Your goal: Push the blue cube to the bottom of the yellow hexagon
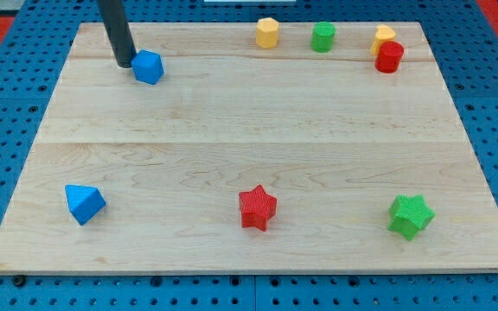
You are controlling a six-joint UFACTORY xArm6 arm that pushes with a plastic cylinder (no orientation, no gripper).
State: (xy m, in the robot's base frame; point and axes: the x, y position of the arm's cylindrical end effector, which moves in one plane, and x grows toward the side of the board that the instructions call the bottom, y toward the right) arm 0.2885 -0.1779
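Observation:
The blue cube (148, 66) sits near the view's top left of the wooden board (249, 147). My tip (124, 63) rests just left of the cube, touching or almost touching its left side. The yellow hexagon (268, 33) stands at the view's top, right of the middle, well to the right of the cube and slightly higher.
A green cylinder (322, 37) stands right of the hexagon. A yellow block (384, 37) and a red block (389, 57) sit together at the top right. A blue triangular block (85, 204), a red star (258, 208) and a green star (410, 215) line the bottom.

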